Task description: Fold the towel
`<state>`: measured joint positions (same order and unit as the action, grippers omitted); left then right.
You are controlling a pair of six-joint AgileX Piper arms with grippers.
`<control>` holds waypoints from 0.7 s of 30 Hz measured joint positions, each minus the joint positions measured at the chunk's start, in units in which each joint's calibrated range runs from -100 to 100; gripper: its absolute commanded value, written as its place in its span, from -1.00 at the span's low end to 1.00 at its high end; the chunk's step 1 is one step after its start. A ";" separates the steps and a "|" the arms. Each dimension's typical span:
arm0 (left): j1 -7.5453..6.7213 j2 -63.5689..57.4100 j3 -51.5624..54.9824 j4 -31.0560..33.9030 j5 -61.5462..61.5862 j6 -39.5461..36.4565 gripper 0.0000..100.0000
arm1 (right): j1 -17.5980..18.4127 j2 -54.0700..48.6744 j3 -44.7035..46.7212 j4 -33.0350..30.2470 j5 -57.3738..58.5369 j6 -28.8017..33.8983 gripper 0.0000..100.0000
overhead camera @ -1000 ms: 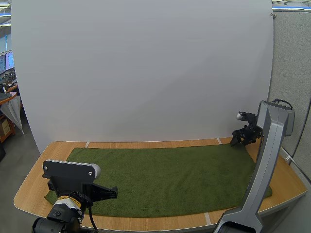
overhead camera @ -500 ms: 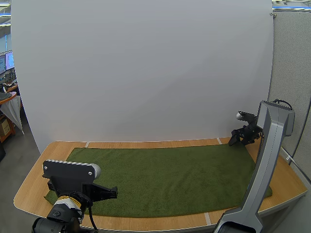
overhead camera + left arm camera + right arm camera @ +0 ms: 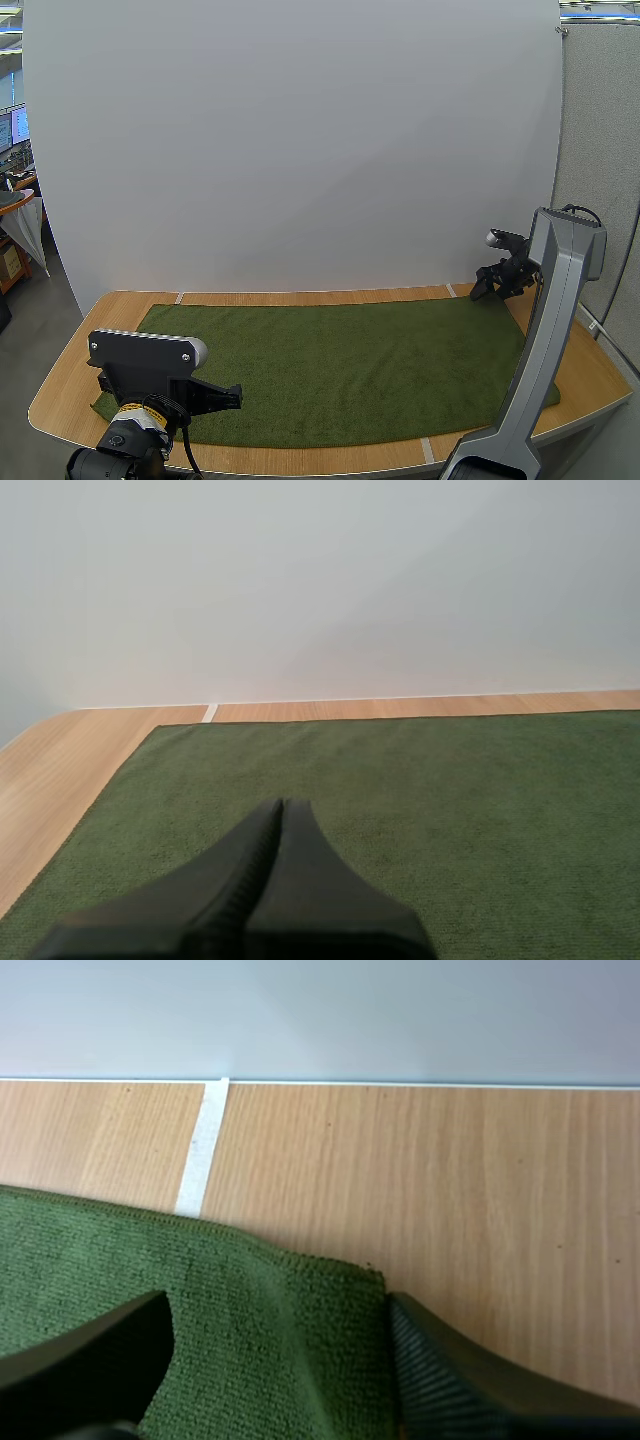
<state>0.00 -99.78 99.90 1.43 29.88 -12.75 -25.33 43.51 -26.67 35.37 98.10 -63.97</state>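
The green towel (image 3: 350, 365) is lying spread flat and unfolded across the wooden desk (image 3: 70, 385), so no fold is made yet. The right gripper (image 3: 280, 1360) is hovering low at the towel's far right corner (image 3: 365, 1278), probably lining up to pinch that corner and lift it over. Its jaws are standing wide apart, one on each side of the corner, and holding nothing. I cannot tell whether the tips are touching the cloth. The left gripper (image 3: 281, 815) is hanging over the towel's near left part, pointing toward the far edge, likely placed for its own corner. Its jaws are pressed together as one dark wedge, gripping nothing.
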 measured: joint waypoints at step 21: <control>0.00 0.00 0.00 0.00 0.00 0.00 -1.00 | 0.00 0.49 0.00 1.13 -4.12 0.93 0.32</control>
<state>0.00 -99.78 99.90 1.43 29.88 -12.75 -25.33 44.01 -26.67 36.51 93.98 -63.04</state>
